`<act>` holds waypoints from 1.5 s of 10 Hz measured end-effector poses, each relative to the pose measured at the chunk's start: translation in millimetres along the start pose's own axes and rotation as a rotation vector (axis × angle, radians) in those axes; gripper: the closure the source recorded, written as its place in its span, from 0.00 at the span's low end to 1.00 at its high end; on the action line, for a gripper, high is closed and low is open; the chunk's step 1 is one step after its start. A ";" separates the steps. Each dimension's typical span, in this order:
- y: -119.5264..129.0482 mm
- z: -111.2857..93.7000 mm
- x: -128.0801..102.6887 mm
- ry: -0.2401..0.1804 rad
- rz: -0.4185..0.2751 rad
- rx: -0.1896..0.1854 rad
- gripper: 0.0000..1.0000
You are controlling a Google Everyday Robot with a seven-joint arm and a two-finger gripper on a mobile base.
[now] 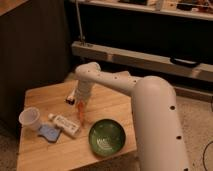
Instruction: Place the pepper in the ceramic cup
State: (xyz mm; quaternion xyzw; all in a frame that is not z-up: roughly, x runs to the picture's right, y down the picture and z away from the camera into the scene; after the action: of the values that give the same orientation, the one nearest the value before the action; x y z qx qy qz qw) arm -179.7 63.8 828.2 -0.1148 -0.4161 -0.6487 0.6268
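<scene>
The pepper (81, 113), slim and orange-red, hangs point-down from my gripper (80, 102) above the middle of the wooden table (115, 102). The gripper is shut on the pepper's top end. The ceramic cup (29, 119), small, white and round, stands upright near the table's left edge, well to the left of the gripper and apart from it. My white arm (150, 105) reaches in from the right and covers part of the table's far right side.
A wide green bowl (107, 137) sits at the front right of the table, just right of the pepper. A white labelled tube (65, 124) lies between cup and bowl. A blue object (49, 132) lies by the cup. Dark shelving stands behind.
</scene>
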 end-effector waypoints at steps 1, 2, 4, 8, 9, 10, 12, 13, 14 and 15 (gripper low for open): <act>-30.5 -16.6 1.1 0.008 -0.050 0.050 1.00; -62.2 -27.7 0.6 0.016 -0.109 0.088 1.00; -135.3 -39.3 0.5 0.030 -0.248 0.171 1.00; -241.9 -32.5 -6.4 0.106 -0.508 0.301 1.00; -251.7 -32.0 -4.7 0.131 -0.538 0.322 1.00; -257.2 -31.4 -1.7 0.166 -0.559 0.347 1.00; -257.1 -31.9 0.3 0.253 -0.570 0.375 1.00; -257.3 -30.6 0.2 0.266 -0.570 0.376 1.00; -259.1 -28.2 -0.4 0.278 -0.571 0.378 1.00; -258.7 -26.6 0.6 0.281 -0.571 0.376 1.00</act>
State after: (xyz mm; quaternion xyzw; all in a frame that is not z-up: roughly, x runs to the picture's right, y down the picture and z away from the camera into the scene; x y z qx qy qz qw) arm -405.0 11.1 709.5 0.2132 -0.4534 -0.7190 0.4817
